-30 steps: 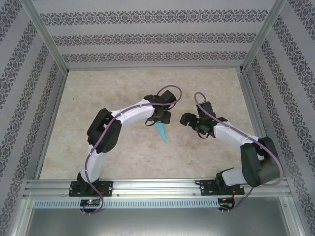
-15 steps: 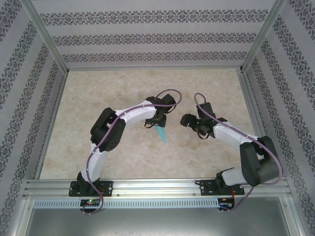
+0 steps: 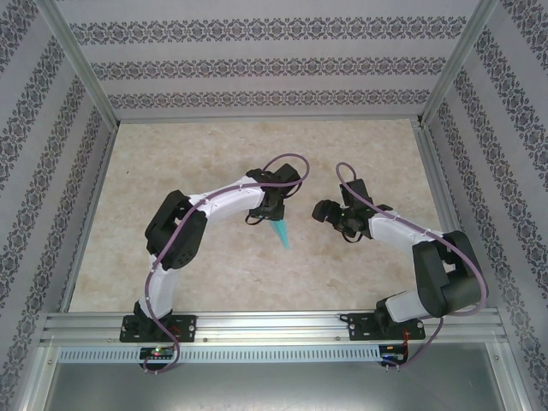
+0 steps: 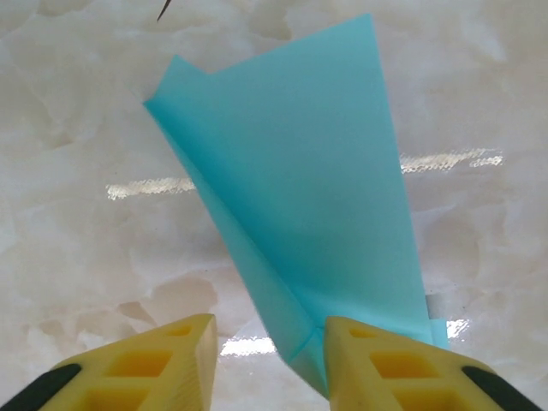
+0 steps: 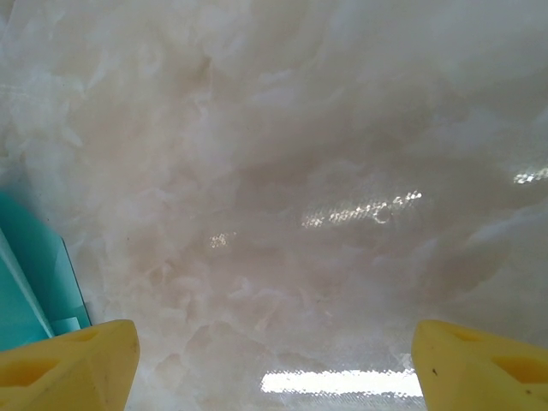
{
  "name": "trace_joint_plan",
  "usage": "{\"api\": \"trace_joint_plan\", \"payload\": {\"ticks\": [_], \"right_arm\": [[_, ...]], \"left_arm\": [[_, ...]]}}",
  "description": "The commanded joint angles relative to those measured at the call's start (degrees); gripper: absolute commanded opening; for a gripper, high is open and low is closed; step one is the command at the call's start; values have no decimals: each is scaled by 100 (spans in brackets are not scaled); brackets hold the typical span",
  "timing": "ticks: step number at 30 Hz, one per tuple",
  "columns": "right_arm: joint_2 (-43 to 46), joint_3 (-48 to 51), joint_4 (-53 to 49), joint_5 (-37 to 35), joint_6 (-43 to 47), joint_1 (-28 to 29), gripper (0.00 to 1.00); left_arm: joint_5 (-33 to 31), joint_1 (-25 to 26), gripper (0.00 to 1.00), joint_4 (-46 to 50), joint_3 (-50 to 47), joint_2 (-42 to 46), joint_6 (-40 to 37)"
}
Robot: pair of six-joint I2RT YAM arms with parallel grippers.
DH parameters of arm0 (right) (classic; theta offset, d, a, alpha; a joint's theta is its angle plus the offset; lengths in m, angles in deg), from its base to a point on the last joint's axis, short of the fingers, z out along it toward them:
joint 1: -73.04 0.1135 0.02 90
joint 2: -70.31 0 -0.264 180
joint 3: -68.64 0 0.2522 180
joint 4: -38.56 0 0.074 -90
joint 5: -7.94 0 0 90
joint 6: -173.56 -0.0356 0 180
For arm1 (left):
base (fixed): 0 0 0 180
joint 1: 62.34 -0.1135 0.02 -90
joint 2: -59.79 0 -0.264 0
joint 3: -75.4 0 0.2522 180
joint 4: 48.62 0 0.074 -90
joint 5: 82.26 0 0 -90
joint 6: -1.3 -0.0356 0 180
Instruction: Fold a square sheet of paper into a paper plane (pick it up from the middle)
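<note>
The turquoise paper plane (image 3: 281, 232) lies folded on the marble table, its point toward the near edge. In the left wrist view the paper plane (image 4: 300, 188) fans out away from the camera, and its folded spine runs down between my yellow fingers (image 4: 184, 351). My left gripper (image 3: 271, 214) is directly over it, and its jaws (image 4: 270, 364) are part-way open. The right finger touches the paper; the left finger stands apart from it. My right gripper (image 3: 324, 210) is wide open just right of the plane, with bare table between its jaws (image 5: 274, 368). A turquoise edge of the paper plane (image 5: 30, 278) shows at the left.
The marble tabletop (image 3: 214, 154) is ringed by an aluminium frame (image 3: 274, 324) and patterned walls. Both arms meet near the table's middle.
My left gripper has shifted level over the plane and its jaws have narrowed around the folded spine. The left elbow swung left. The right arm hardly moved.
</note>
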Motion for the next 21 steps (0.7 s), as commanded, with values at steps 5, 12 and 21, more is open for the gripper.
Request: {"api": "trace_joint_plan", "payload": {"ticks": [5,12,21], "right_arm": [[-89,-96,119,146,-28,-42,83],[262,-92,124,179,-56,-41,83],[1170,303,771,279,-389,-49,83]], "left_arm": [[-86,25,19,-289,-143,83,122],[297,-1,0,-883,-283,743,-298],[1618,-189,0,-2571,-1203,1639,-694]]}}
